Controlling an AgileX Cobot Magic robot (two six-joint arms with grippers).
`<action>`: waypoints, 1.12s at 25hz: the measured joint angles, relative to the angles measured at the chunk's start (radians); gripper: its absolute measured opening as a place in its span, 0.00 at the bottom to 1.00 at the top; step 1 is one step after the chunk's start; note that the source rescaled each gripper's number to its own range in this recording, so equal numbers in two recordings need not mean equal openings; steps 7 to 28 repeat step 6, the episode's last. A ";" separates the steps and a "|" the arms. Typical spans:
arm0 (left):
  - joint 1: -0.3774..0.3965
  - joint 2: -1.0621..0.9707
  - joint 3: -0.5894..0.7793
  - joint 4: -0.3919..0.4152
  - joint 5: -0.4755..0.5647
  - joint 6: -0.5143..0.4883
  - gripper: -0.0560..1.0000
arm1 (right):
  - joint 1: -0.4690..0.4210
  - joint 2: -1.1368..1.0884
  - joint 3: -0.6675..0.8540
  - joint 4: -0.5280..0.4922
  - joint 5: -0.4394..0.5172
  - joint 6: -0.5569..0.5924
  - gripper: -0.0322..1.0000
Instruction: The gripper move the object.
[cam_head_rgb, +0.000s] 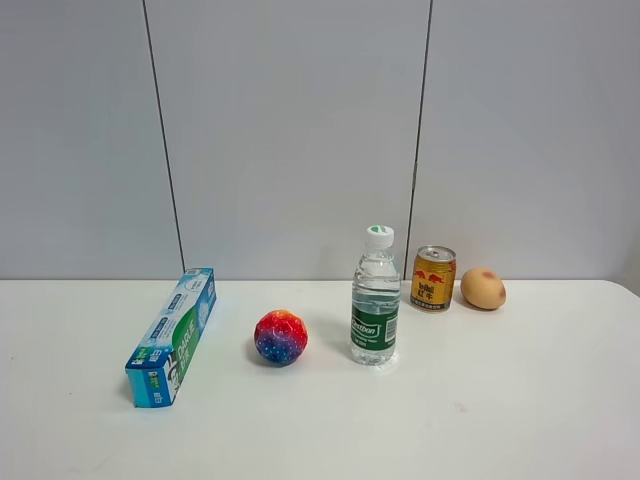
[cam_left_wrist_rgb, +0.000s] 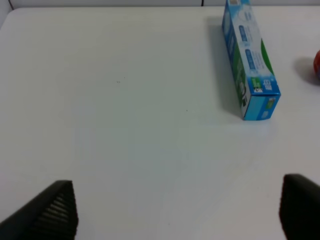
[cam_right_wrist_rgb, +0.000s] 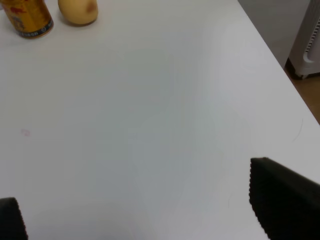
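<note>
Five items stand in a loose row on a white surface before a grey panelled wall: a long blue-and-green carton, a multicoloured ball, a clear water bottle, a gold can and a tan, egg-shaped item. The carton, the object to be moved, lies flat at the left end of the row with one short end toward the camera, well apart from the ball beside it. That gap leaves both long sides free, so a grip across its narrow width looks the sensible approach.

Neither arm appears in the high view. In the left wrist view the left claw hangs over bare surface with its dark fingertips spread wide and nothing between them; the carton sits ahead of it and off to one side, untouched. The right claw is likewise spread and holds nothing, with the can and the tan item far ahead of it.

As the carton lies on the left arm's side, that arm seems the likelier one to act. The move has not yet begun: the claw must first line up over the carton, then descend.
</note>
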 joint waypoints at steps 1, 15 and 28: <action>0.000 0.000 0.000 0.000 0.000 0.000 0.83 | 0.000 0.000 0.000 0.000 0.000 0.000 1.00; 0.000 0.000 0.000 0.000 0.000 0.000 0.83 | 0.000 0.000 0.000 0.000 0.000 0.000 1.00; 0.000 0.000 0.000 0.000 0.000 0.000 0.83 | 0.000 0.000 0.000 0.000 0.000 0.000 1.00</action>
